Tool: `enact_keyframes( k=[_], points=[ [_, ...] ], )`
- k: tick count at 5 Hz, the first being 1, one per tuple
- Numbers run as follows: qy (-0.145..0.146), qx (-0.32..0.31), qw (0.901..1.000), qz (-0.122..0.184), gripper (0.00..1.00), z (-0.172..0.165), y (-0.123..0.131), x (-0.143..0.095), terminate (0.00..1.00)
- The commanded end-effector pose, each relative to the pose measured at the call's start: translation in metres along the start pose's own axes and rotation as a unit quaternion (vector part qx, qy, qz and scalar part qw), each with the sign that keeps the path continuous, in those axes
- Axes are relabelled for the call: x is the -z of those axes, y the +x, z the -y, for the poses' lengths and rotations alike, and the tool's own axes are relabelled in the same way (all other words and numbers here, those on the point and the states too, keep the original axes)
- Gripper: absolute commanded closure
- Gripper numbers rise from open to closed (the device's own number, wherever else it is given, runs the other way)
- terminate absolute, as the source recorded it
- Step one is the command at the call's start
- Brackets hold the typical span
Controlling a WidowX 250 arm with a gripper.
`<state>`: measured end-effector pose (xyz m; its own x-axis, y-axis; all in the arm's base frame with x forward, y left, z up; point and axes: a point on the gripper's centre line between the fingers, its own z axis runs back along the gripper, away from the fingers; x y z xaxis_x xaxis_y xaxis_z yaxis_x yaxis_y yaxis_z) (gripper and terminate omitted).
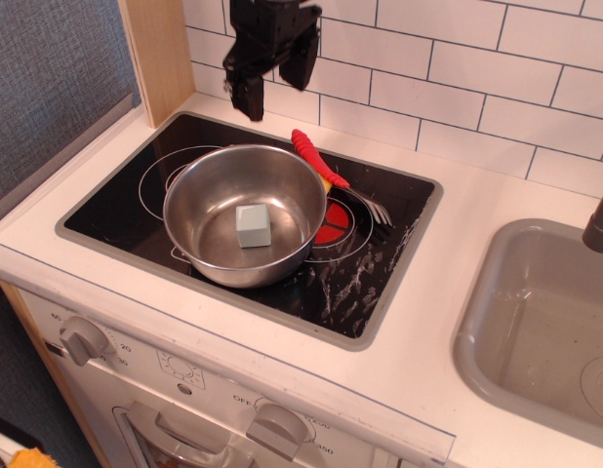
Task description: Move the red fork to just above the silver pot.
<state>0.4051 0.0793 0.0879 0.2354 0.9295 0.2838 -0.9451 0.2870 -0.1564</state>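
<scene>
Below and right of the hand, red fork lies against the silver pot rim; hand open, empty, clear of it.
</scene>
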Motion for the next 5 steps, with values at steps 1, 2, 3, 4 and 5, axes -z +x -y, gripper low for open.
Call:
enact_keyframes(
  k=[1,2,3,4,5],
  points=[
    [-0.068,0.045,0.9964,0.022,0.00,-0.0116,0.0103,-0.0674,0.00],
    [-0.068,0.045,0.9964,0.022,0.00,-0.0116,0.0103,-0.0674,0.00],
    [-0.068,0.045,0.9964,0.022,0.00,-0.0116,0.0103,-0.0674,0.00],
    [-0.068,0.045,0.9964,0.022,0.00,-0.0116,0.0103,-0.0674,0.00],
    [-0.068,0.045,0.9964,0.022,0.00,-0.0116,0.0103,-0.0674,1.00]
  ],
)
